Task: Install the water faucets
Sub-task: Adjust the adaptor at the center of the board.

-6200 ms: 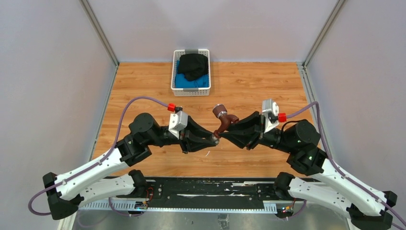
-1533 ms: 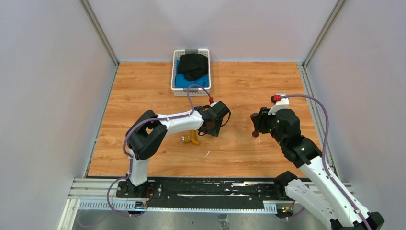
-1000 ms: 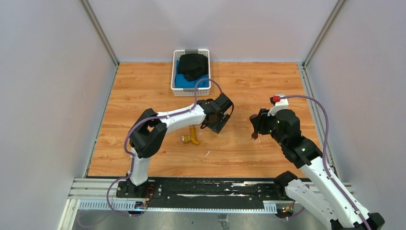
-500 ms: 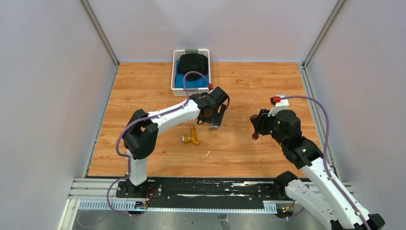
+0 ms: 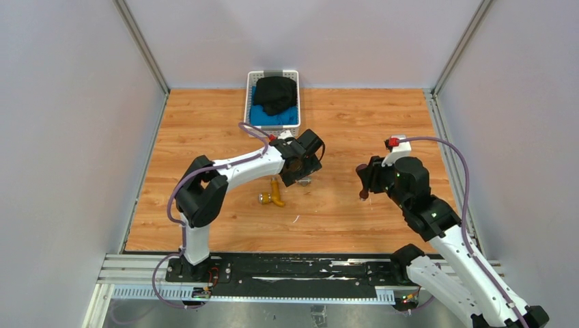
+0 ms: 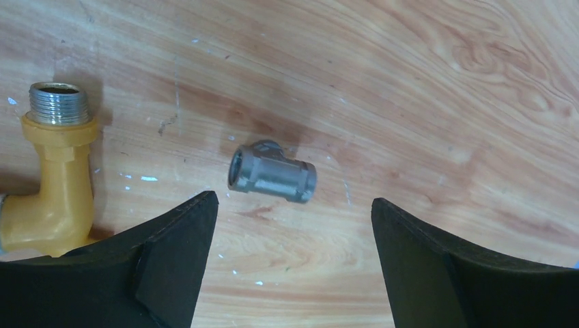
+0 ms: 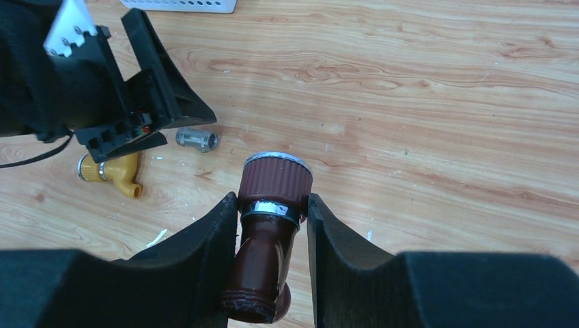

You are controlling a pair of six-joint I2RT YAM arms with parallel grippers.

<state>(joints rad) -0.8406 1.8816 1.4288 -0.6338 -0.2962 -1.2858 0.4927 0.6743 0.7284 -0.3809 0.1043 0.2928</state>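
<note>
Jaws of your left gripper [image 6: 293, 205] stand wide apart with nothing between them. The small grey fitting [image 6: 272, 172] lies on its side just ahead of the tips, roughly centred. The yellow tap [image 6: 51, 179] lies on the table just outside one finger [image 6: 171, 266].

Risks: if you close off-centre, the round fitting probably rolls or squirts out. A sideways drift would knock the yellow tap.

Your right gripper [image 7: 272, 217] is clamped on the brown tap [image 7: 276, 181], just below its ribbed knob. Risk: that smooth neck may twist in the pads once you press parts together.
</note>
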